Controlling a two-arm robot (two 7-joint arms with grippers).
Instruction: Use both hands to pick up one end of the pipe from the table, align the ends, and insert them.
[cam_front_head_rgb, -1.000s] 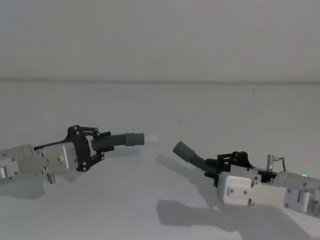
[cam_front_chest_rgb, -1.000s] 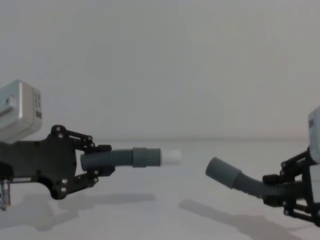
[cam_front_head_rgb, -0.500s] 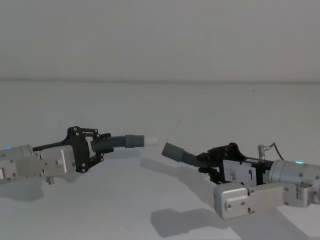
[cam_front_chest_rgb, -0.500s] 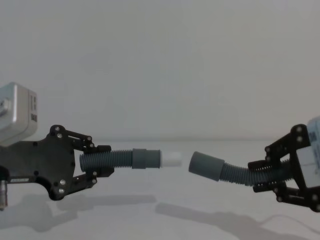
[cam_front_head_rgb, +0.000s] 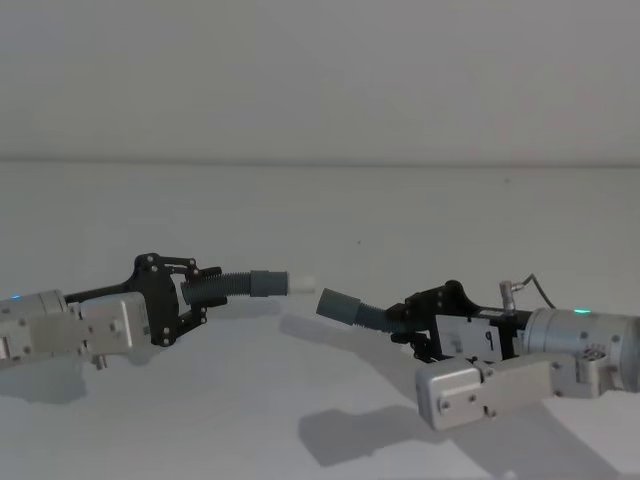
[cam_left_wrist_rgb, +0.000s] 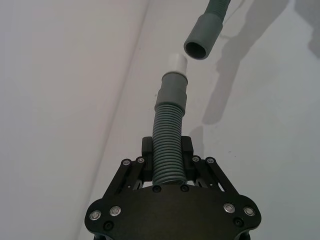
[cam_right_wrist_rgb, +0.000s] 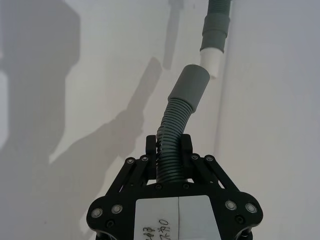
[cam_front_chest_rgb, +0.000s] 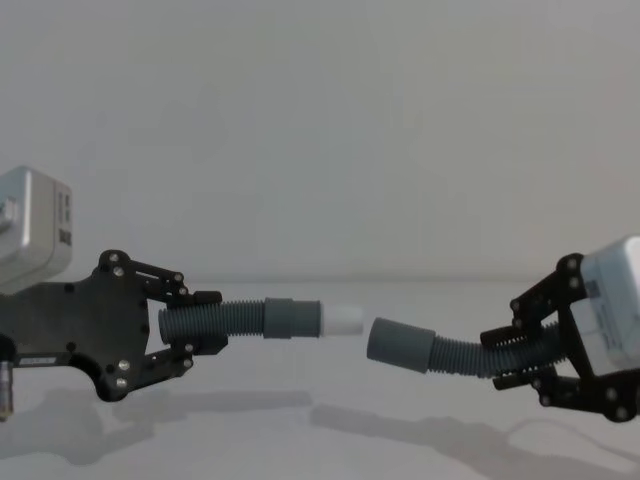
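On my left side I have the black skeletal two-finger left tool (cam_front_chest_rgb: 200, 325) clenched around the ribbed end of a short dark grey flexible hose piece (cam_front_chest_rgb: 235, 318), which juts out level over the plain matte white counter (cam_front_head_rgb: 320, 210) and ends in a smooth grey cuff with a narrower whitish tip (cam_front_chest_rgb: 342, 319). On my right, the matching black right tool (cam_front_chest_rgb: 505, 358) grips the ribs of a second, slightly bent dark grey ribbed hose (cam_front_chest_rgb: 462, 355), whose wider open socket cuff (cam_front_chest_rgb: 400, 345) points toward the whitish tip. In the chest view the socket sits just beside the tip and a little lower, the two not touching; the left wrist view shows the socket's dark round mouth (cam_left_wrist_rgb: 196, 50) close to the tip and offset to one side of it. Both hoses are held clear above the counter, with their shadows on the surface below. A white label on the back of the right tool (cam_right_wrist_rgb: 177, 217) carries handwriting, but I can only make out a few digits at its lower edge and cannot read them reliably; the head view shows a small dark mark on the same label (cam_front_head_rgb: 488, 339). The counter runs open and bare back to a straight far edge under the pale wall (cam_front_head_rgb: 320, 80), with free room around both arms.
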